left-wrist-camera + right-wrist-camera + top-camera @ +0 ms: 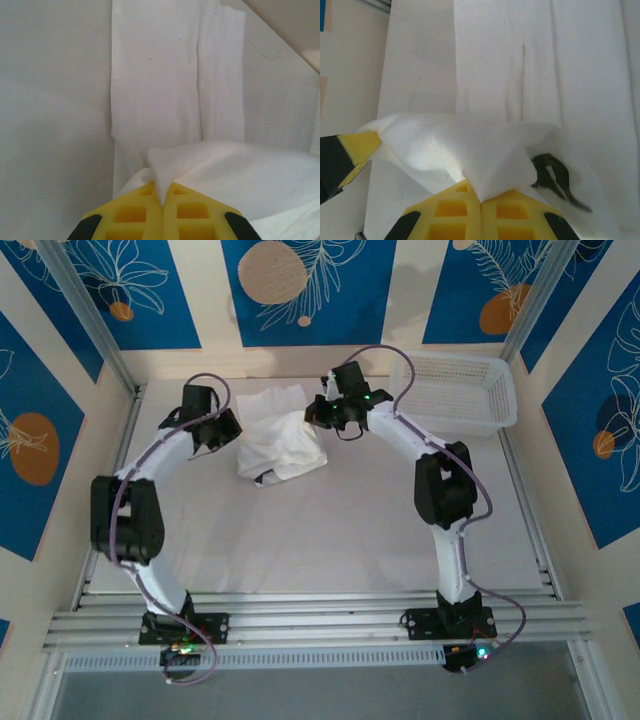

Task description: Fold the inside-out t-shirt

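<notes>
The inside-out t-shirt [278,440] lies white and bunched at the back middle of the table, with a lifted edge stretched between both grippers. My left gripper [224,430] holds its left side. In the left wrist view the yellow fingers [135,212] are shut on a pinched peak of the t-shirt [155,90], and the gripper [162,189] sits over flat layers. My right gripper [322,417] holds the right side. Seen from the right wrist, that gripper [481,194] is shut on a fold of the t-shirt [445,145], beside a dark print [552,175].
A white plastic mesh basket [497,398] stands at the back right, just beyond the right arm's forearm. The table [330,530] is bare white in front of the shirt. Aluminium rails [300,625] run along the near edge, and walls close in both sides.
</notes>
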Tool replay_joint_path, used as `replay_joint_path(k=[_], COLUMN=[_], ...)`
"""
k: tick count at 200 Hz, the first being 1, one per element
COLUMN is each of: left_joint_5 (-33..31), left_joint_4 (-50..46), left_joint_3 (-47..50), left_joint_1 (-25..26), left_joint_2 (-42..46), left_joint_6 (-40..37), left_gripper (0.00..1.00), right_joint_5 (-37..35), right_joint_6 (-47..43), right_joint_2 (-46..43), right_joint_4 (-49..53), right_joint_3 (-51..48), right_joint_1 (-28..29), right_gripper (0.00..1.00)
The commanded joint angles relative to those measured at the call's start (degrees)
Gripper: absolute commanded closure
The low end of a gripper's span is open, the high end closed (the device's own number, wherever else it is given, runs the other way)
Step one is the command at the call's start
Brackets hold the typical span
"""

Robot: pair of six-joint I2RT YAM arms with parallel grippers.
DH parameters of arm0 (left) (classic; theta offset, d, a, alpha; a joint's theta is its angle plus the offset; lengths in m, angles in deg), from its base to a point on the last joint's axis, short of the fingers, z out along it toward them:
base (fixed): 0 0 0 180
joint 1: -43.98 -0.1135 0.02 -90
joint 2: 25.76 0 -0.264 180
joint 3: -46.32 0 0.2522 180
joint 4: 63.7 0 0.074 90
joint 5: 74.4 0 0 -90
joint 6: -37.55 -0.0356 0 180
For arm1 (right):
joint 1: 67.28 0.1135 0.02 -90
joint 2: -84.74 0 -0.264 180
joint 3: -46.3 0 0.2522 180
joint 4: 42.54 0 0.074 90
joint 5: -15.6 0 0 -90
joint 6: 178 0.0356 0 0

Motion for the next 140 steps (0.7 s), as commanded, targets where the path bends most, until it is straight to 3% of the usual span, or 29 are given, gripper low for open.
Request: replay_joint_path(k=[1,15,22,29,39,53,70,85,118,140], left_joint_5=[3.19,3.36,3.04,3.03,4.26,6.48,6.71,5.92,6.46,7.37], left_joint_4=[0.56,0.28,-0.06,-0.17,0.13,0.24,-0.49,-1.90,0.12,1.09], left_joint_3=[-5.42,-8.96,-10.80,-12.65,-15.09,-18.25,-19.04,-15.77,3.15,12.93], left_joint_1=[-1.03,-1.17,-1.33,-1.61,-2.35,-3.53,-4.58,-4.90,-3.36,-0.03], left_joint_2=[-6.17,-9.77,-11.28,-12.54,-14.11,-15.12,-12.91,-8.54,3.81,8.15], left_joint_6=[-1.38,-1.28,-1.34,-1.37,-1.01,-0.41,-1.67,-2.93,-1.93,-2.18], left_gripper=[1.00,1.00,0.97,0.91,0.79,0.64,0.55,0.51,0.49,0.50], right_joint_5=[2.01,2.68,3.78,5.25,7.53,9.32,10.07,9.84,7.94,9.08], right_joint_6=[-2.75,-2.89,-2.83,-2.72,-3.05,-3.83,-5.13,-6.76,-5.56,-5.18], right_joint_2=[4.46,8.29,10.40,12.85,16.74,20.85,20.89,16.16,0.15,-1.37], right_joint_4=[2.05,4.08,4.84,6.21,9.75,15.10,18.10,17.39,-2.03,-4.14], right_joint_3=[7.41,12.99,16.22,19.39,26.54,36.29,39.92,32.66,-4.39,-12.73], right_joint_1=[-0.84,-1.53,-1.88,-2.37,-3.07,-4.14,-5.74,-6.81,-7.28,-6.94], right_gripper=[0.99,0.92,0.84,0.71,0.61,0.52,0.47,0.46,0.46,0.47])
